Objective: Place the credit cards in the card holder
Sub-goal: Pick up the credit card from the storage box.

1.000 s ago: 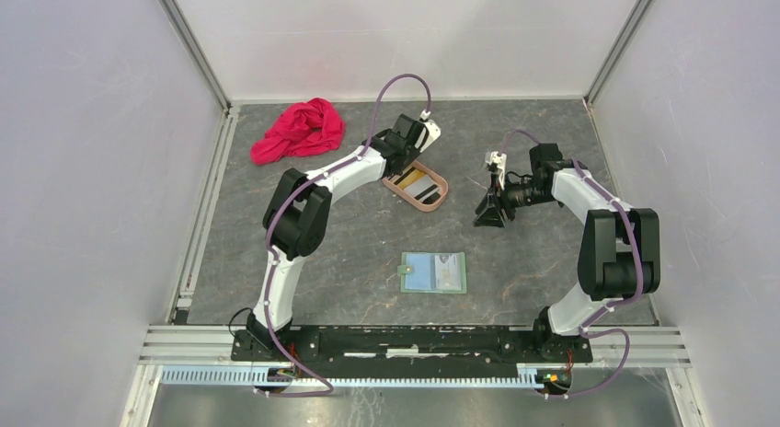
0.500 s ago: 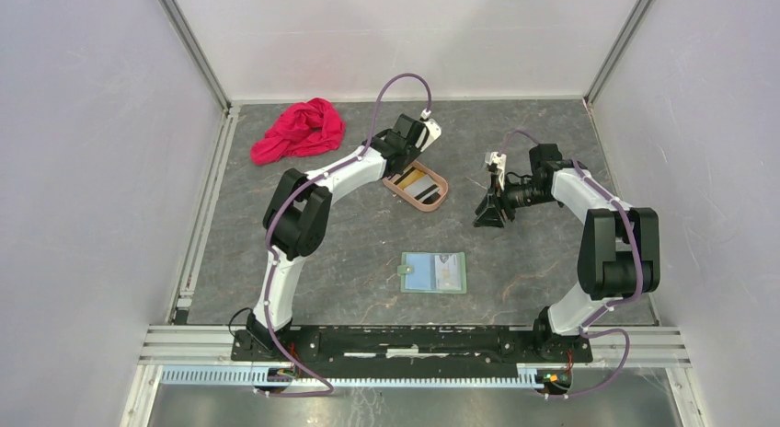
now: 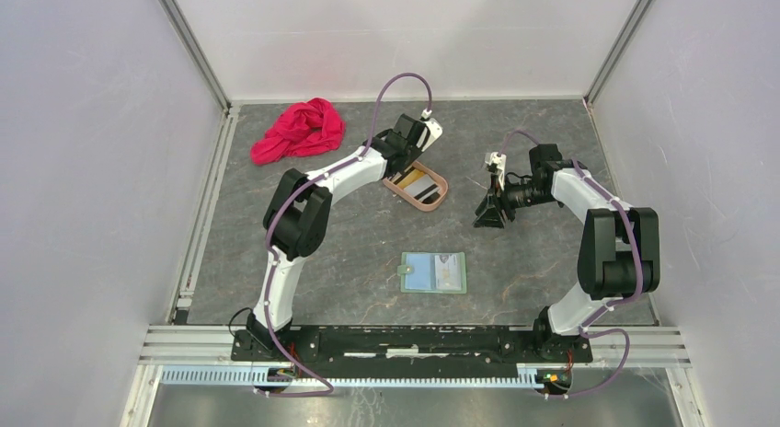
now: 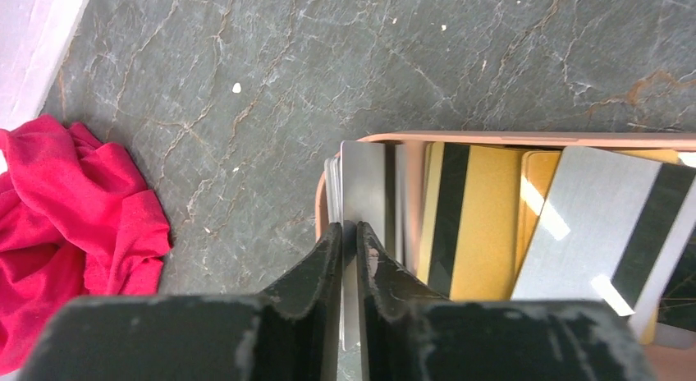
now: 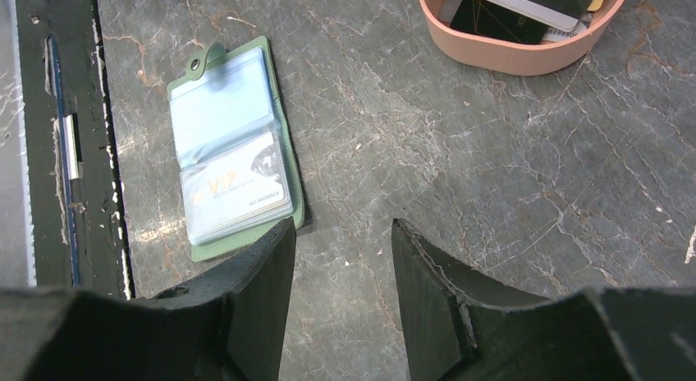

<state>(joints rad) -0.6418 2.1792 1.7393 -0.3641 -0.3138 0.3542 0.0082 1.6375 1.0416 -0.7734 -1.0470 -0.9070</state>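
Observation:
Several credit cards lie in a pinkish-tan tray [image 4: 492, 137] [image 3: 432, 204]. Among them are a gold one with a dark stripe [image 4: 480, 217] and a grey striped one [image 4: 607, 225]. At the tray's left end, my left gripper [image 4: 350, 229] [image 3: 407, 167] is shut on the edge of a plain grey credit card [image 4: 364, 180]. The sage-green card holder [image 3: 434, 272] [image 5: 234, 147] lies open on the table, with a pale "VIP" card [image 5: 238, 192] in one pocket. My right gripper [image 5: 341, 229] [image 3: 488, 215] hangs open above bare table to the right of holder and tray, holding nothing.
A crumpled red cloth [image 3: 299, 130] [image 4: 66, 225] lies at the back left, close to the tray. The black base rail [image 5: 70, 143] runs along the near edge beside the card holder. White walls enclose the table on three sides.
The left jaws have closed in onto the grey card at the tray's end. Neither arm has visibly shifted, and the right gripper stays as it was.

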